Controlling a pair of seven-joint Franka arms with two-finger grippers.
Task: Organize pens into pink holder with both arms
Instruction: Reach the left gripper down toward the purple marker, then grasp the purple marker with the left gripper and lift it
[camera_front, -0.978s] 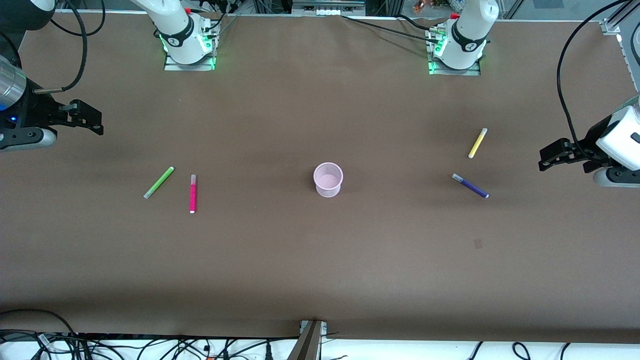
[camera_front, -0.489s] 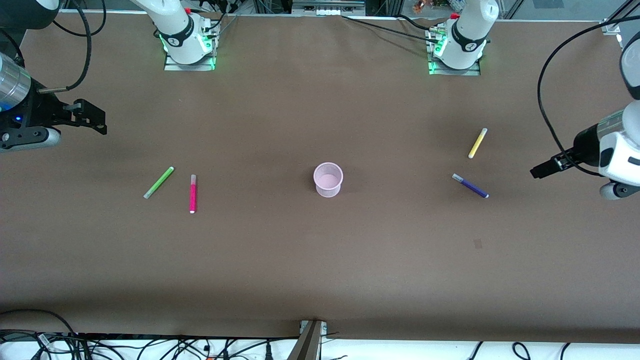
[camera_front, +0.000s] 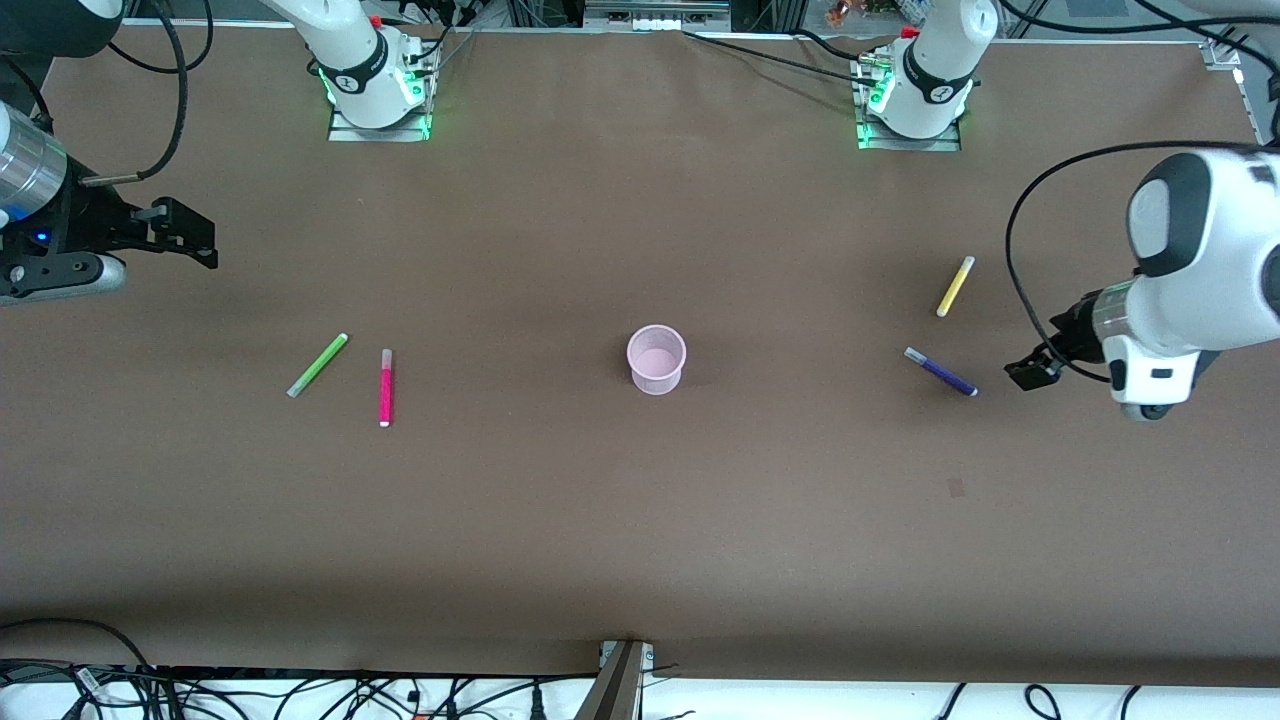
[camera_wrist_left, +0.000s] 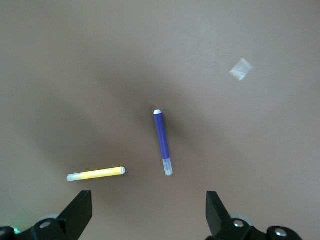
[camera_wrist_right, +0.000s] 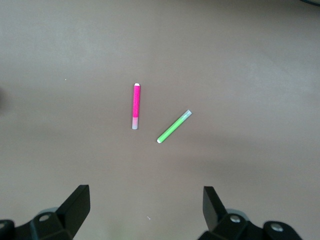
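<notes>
The pink holder (camera_front: 656, 359) stands upright at the middle of the table (camera_front: 640, 520). Toward the right arm's end lie the lime green pen (camera_front: 317, 365) and the magenta pen (camera_front: 386, 387), just beside each other but apart, the green one at about nine o'clock of the magenta. Toward the left arm's end lie the yellow pen (camera_front: 955, 286) and, nearer the front camera, the dark purple pen (camera_front: 940, 371), the yellow at roughly twelve o'clock of the purple. The left gripper (camera_front: 1030, 371) hangs just at three o'clock of the purple pen, fingers spread wide and holding nothing. The right gripper (camera_front: 190, 240) hovers over bare table at about ten o'clock of the green pen, fingers also wide and holding nothing
</notes>
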